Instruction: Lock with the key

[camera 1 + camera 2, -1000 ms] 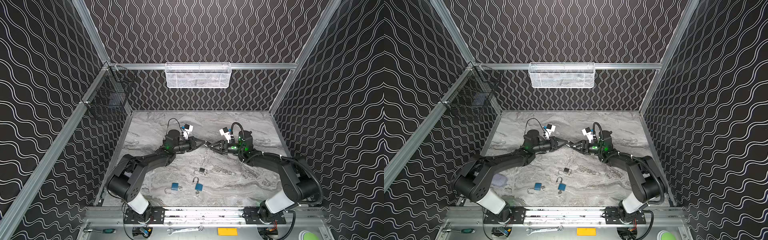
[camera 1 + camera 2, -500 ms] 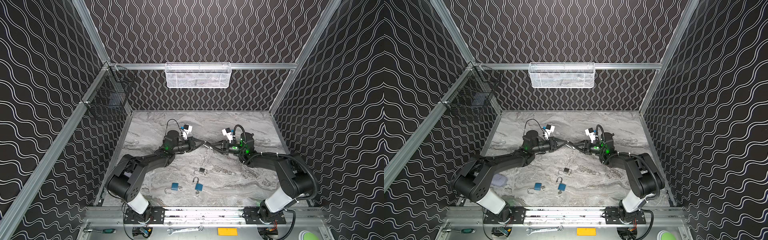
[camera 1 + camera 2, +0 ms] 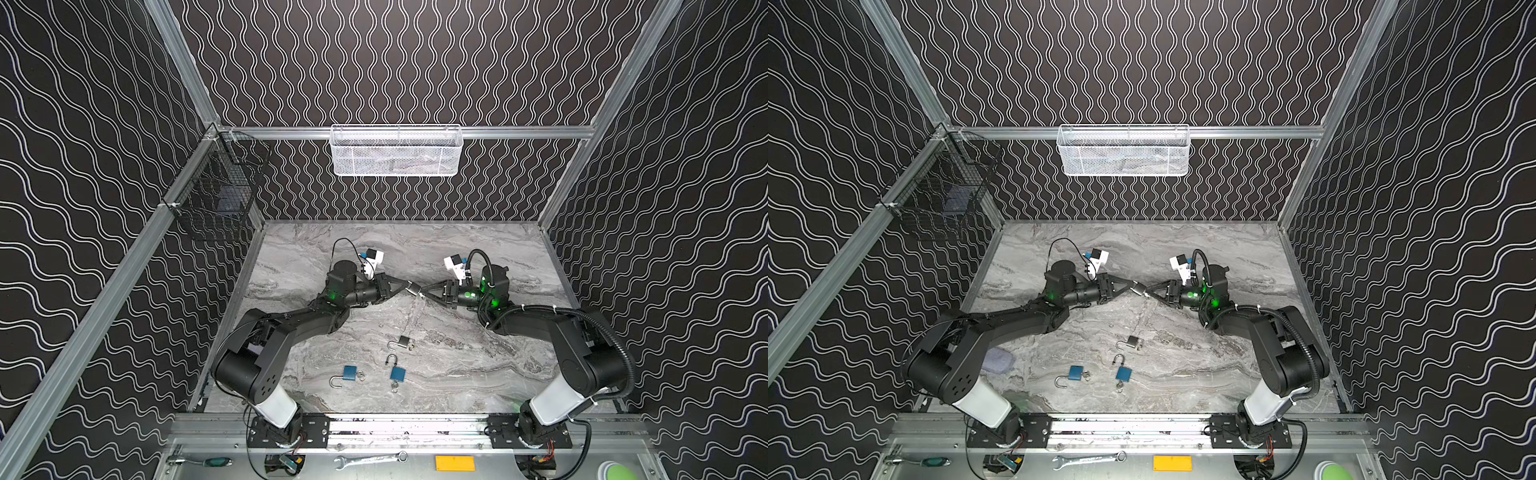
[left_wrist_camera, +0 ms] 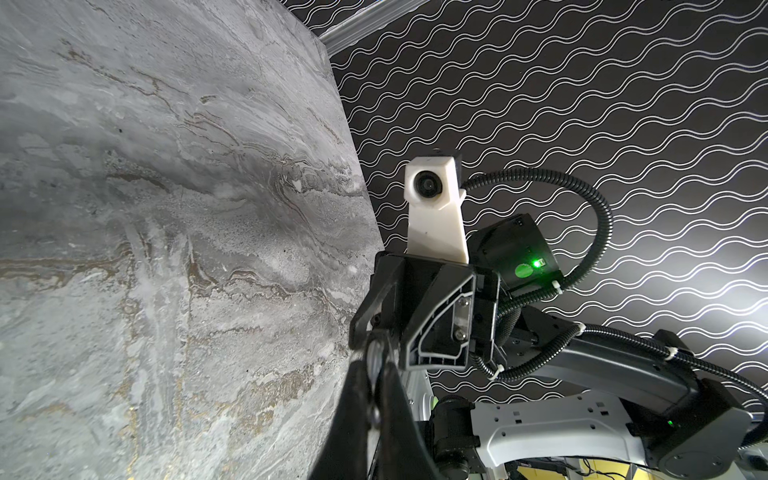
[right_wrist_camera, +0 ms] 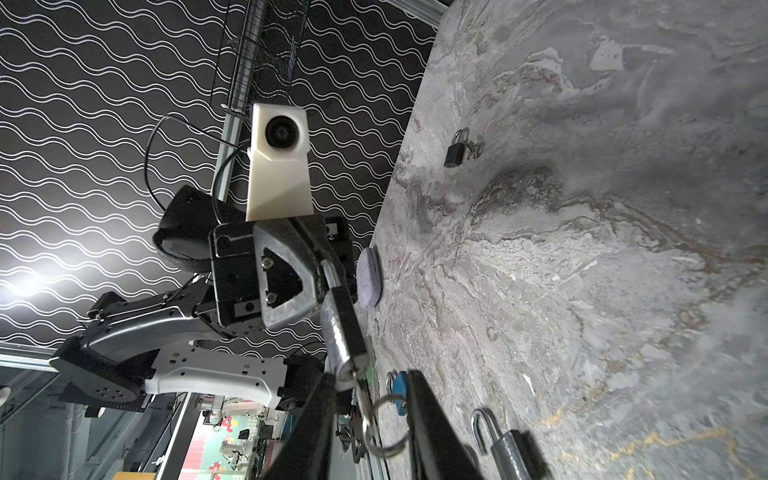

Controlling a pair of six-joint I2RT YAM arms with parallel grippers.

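Above grey worktop, clamps padlock mid-air in left pincer, keyway toward right pincer; straddles protruding key, jaws part-open, no grip yet.

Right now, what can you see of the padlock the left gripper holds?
The silver padlock is a small, metal-looking block, clamped in the fingers of the left gripper. Its shackle end is buried between them, so latched or open cannot be told. A key sits in its free end, its ring hanging between the spread fingers of the right gripper.
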